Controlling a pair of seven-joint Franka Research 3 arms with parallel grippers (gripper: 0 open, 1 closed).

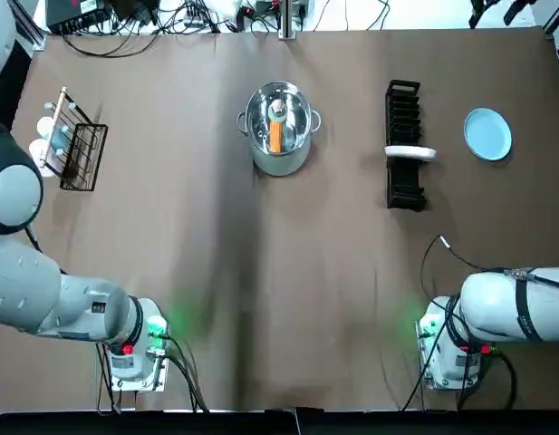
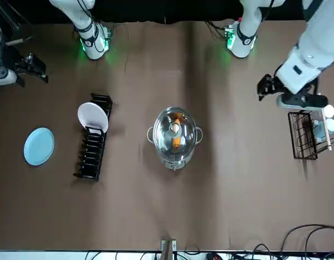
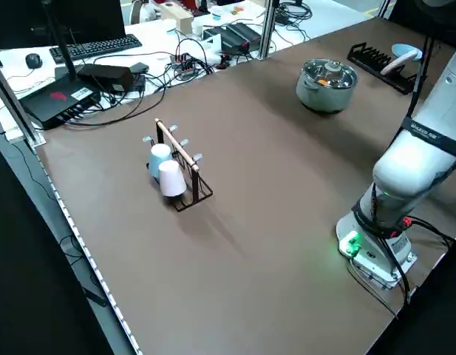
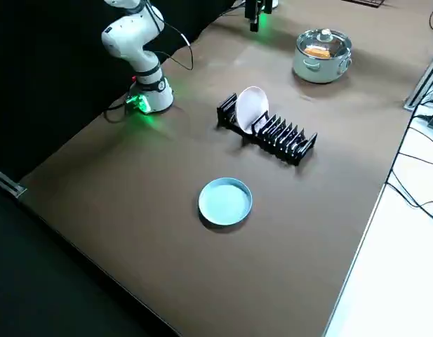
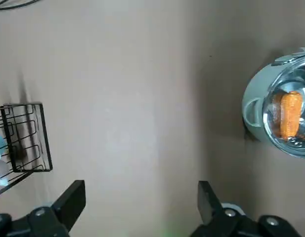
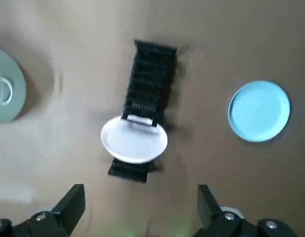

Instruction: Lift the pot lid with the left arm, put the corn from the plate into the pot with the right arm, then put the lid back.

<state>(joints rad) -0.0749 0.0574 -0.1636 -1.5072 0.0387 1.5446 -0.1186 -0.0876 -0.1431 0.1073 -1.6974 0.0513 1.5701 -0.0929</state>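
Sitting under a clear lid (image 1: 277, 113), one orange ear of corn (image 1: 275, 138) lies inside a pale grey-green pot (image 1: 281, 159) at the far middle of the brown table (image 1: 261, 299). The corn shows through the lid, lying roughly along the pot's middle.

The corn looks small, firm and rounded. It is probably light, and likely to roll if pinched off-centre, so a grip across its middle would suit it best. The lid looks like glass with a metal rim: stiff, smooth, fairly heavy and breakable. The small knob at its centre is the one sensible place to take hold. The pot has two side handles and looks steady where it stands.

With the corn in the pot and the lid on, the task looks finished.

To the robot's right, well apart from the pot, a round blue plate (image 1: 487, 133) lies flat with nothing on it. Between plate and pot stands a black dish rack (image 1: 404, 186) holding a single white plate (image 1: 410, 152) on edge. Far to the robot's left, a wire rack (image 1: 80, 159) carries a white cup (image 3: 171, 177) and a pale blue cup (image 3: 160, 157).

The left gripper (image 5: 140, 190) hangs high over the table beside the wire rack, fingers spread wide, holding nothing. The right gripper (image 6: 140, 192) hangs high over the dish rack side, likewise spread wide and empty-handed.
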